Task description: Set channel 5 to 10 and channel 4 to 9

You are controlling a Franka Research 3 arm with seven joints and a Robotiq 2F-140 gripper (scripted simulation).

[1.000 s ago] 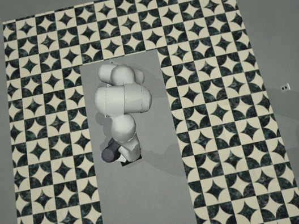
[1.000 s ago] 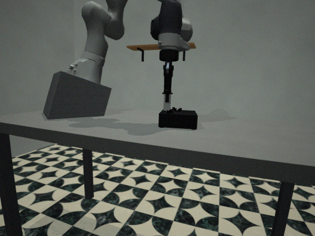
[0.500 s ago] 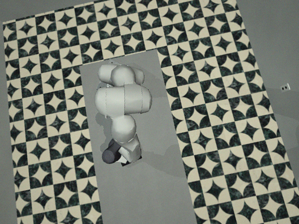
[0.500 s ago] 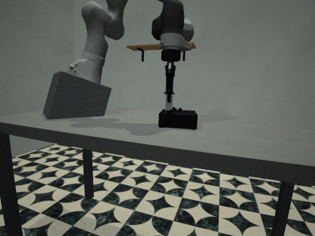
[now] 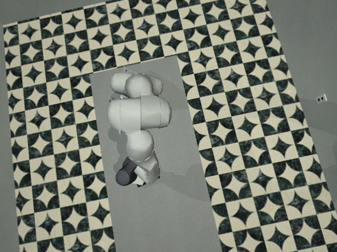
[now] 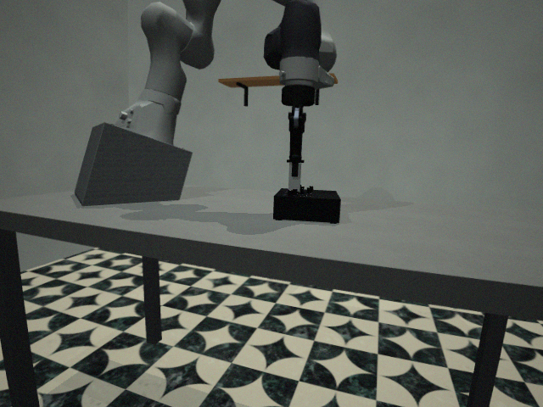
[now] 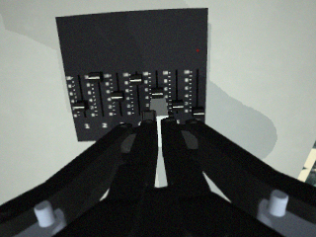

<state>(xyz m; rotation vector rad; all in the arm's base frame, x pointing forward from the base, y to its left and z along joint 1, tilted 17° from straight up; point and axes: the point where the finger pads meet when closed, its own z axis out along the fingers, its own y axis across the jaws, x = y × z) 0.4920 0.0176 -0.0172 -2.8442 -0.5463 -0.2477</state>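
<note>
Pincer (image 7: 159, 119) drawn together with nothing between the fingers; only a thin bright slit shows between the two dark fingers in the wrist view. It points straight down, tips at the near, numbered edge of the lighting desk (image 7: 133, 44), over the middle of the fader row.

Directly beyond the tips stands a fader cap (image 7: 157, 92), about halfway up its slot; a pale grey patch lies between that cap and the fingertips. Whether the tips touch the cap or the panel cannot be told. The channel numbers under the fingers are hidden; only "1" and "2" read at the left end.

Other caps stand at mixed heights: leftmost cap (image 7: 79, 105) low, the second cap (image 7: 94, 76) near the top, the rightmost cap (image 7: 198, 112) near the bottom.

Exterior view: the desk (image 6: 306, 205) is a black box sitting flat on the grey worktop (image 6: 394, 245), with the pincer (image 6: 294, 184) upright over its left part. The robot's grey base block (image 6: 131, 166) stands well apart to the left. An orange wall shelf (image 6: 249, 81) shows behind the wrist.

Top view: the arm (image 5: 139, 113) covers the desk.
</note>
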